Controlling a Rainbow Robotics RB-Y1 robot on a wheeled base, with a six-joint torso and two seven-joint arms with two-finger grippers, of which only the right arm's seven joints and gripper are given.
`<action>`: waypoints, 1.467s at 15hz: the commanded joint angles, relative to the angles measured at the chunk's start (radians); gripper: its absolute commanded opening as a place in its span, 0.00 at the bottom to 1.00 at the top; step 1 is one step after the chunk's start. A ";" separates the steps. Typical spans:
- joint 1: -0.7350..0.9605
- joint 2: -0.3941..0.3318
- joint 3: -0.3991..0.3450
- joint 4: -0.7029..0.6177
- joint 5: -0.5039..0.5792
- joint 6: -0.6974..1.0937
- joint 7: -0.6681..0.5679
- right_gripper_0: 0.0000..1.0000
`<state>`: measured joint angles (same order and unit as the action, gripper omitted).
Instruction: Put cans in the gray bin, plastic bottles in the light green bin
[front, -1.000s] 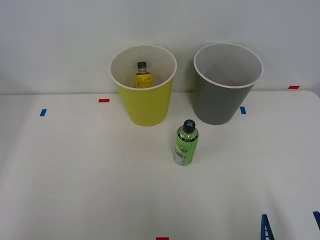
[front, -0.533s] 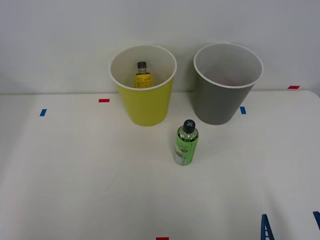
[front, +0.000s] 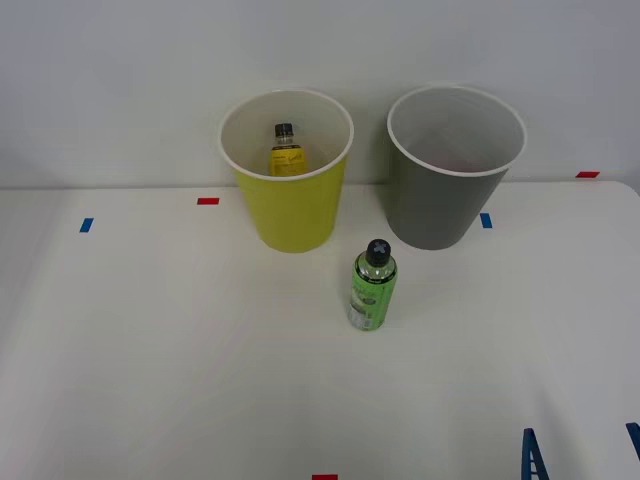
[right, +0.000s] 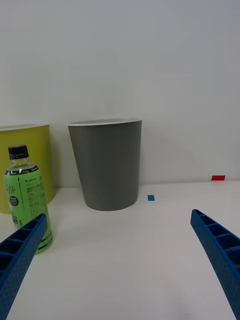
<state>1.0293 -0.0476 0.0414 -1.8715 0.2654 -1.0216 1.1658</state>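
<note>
white table, matte, ran back to a pale wall. on it stood the light green bin and, to its right, the gray bin, apart, both upright near the far edge. the green bottle stood upright in front, between them. small red tape marks and blue tape marks lay flat on the surface.

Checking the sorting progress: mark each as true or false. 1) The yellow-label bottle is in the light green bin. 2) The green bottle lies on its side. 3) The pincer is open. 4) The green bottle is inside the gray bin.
1) True: the yellow-label bottle stands in the light green bin.
2) False: the green bottle stands upright.
3) True: the right pincer is open.
4) False: it stands on the table, before the gray bin.
</note>
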 joint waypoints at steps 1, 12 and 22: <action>-0.021 -0.012 -0.006 0.043 -0.005 0.006 0.002 1.00; -0.212 -0.301 0.193 0.041 -0.052 0.081 0.078 1.00; -0.393 -0.341 0.311 0.041 -0.126 0.270 0.166 1.00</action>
<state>0.6559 -0.3876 0.3440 -1.8301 0.1409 -0.7762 1.3249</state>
